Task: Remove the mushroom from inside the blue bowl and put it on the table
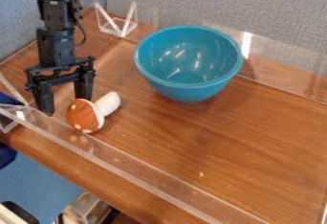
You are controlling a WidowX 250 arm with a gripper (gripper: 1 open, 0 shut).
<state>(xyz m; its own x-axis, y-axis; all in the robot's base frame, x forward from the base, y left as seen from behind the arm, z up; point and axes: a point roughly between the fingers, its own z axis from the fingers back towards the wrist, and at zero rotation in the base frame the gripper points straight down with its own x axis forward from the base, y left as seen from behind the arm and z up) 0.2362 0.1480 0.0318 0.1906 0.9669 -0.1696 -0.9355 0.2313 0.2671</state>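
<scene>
The mushroom (92, 111) lies on its side on the table (217, 142), orange-brown cap toward the front, cream stem pointing back right. It is outside the blue bowl (189, 62), which stands upright at the back centre with nothing visible inside. My gripper (64, 99) hangs pointing down at the left, open, its two dark fingers spread just behind and left of the mushroom's cap. Nothing is between the fingers.
A low clear acrylic rim (128, 166) runs along the table's front and side edges. A small clear acrylic corner piece sits at the back behind the gripper. A grey wall closes the far side.
</scene>
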